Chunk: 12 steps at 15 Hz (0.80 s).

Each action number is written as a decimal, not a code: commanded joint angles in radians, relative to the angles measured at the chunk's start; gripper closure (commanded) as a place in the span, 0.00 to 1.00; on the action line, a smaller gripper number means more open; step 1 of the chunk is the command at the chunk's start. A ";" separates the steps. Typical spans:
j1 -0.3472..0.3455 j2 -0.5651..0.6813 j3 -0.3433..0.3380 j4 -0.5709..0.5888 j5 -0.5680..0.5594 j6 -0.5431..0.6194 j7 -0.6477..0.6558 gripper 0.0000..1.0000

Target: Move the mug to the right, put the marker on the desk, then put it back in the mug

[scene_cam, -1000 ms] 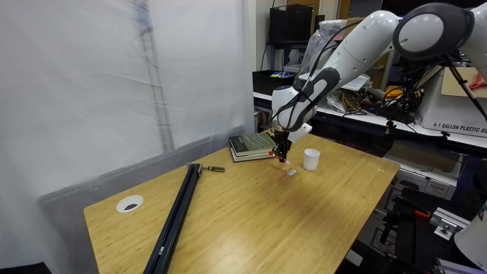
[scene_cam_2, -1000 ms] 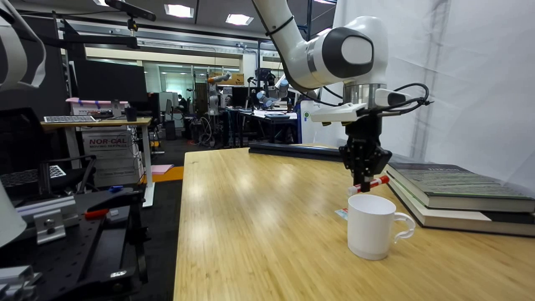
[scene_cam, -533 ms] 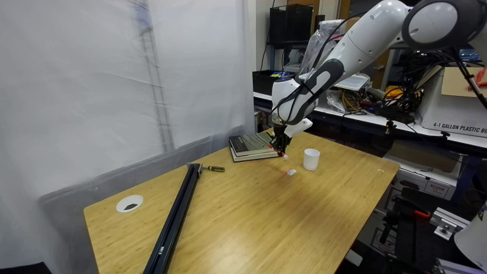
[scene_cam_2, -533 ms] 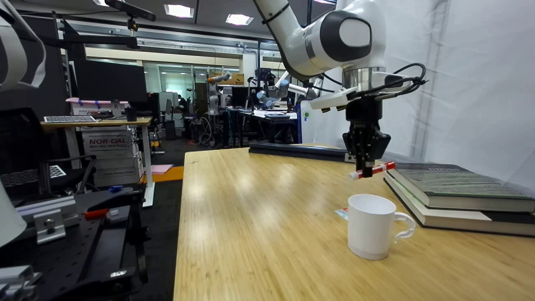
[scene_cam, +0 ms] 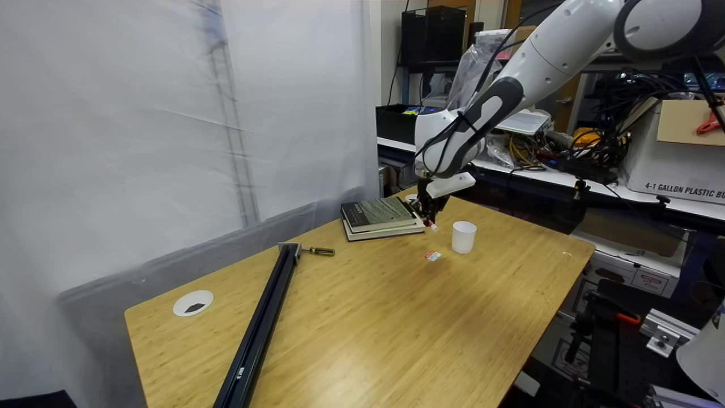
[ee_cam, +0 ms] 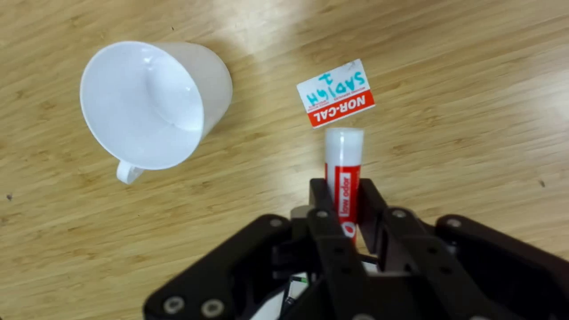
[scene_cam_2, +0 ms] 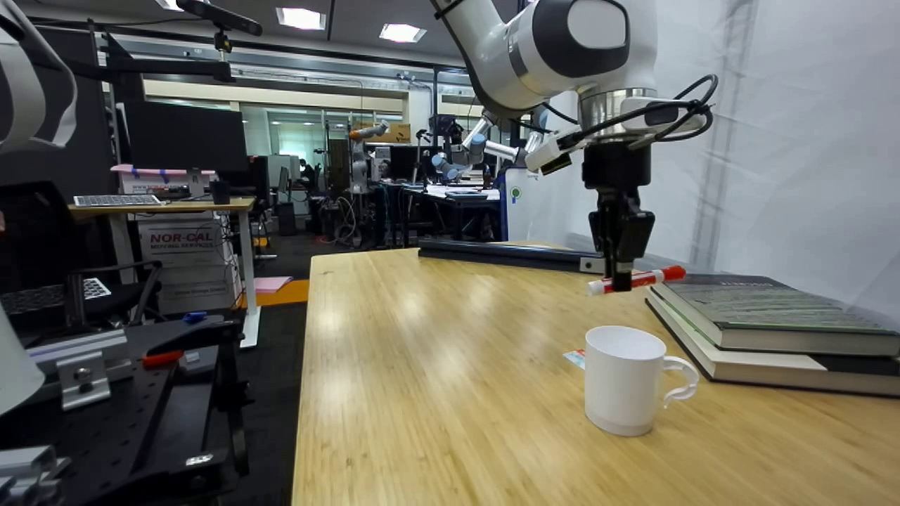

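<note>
The white mug [scene_cam: 464, 238] stands upright on the light-wood desk [scene_cam: 362, 323], with its curved handle towards the books in an exterior view [scene_cam_2: 680, 379]. My gripper [scene_cam_2: 621, 282] hangs above the desk, shut on the red and white marker [scene_cam_2: 655, 277]. The marker lies nearly level across the fingers, its red end up a little and pointing towards the books. In the wrist view the marker [ee_cam: 343, 153] sits between both fingertips, and the mug [ee_cam: 215, 84] is off to the left, open mouth showing nothing inside. The marker's red end is hidden there behind the gripper.
Two stacked books [scene_cam_2: 780, 330] lie close beside the gripper. A small red and white label [ee_cam: 335, 94] is flat on the desk near the mug. A long black bar [scene_cam: 263, 323], a screwdriver [scene_cam: 320, 251] and a white-ringed cable hole [scene_cam: 192, 303] are farther along.
My gripper has risen off the desk with the marker held in it, shifting only a little sideways, staying near the books. The mug, books and label have not moved.
</note>
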 commanded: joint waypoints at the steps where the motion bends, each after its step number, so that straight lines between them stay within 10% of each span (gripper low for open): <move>1: 0.039 -0.048 -0.045 -0.054 0.018 0.001 0.113 0.95; 12: 0.068 -0.108 -0.102 -0.137 0.005 0.031 0.409 0.95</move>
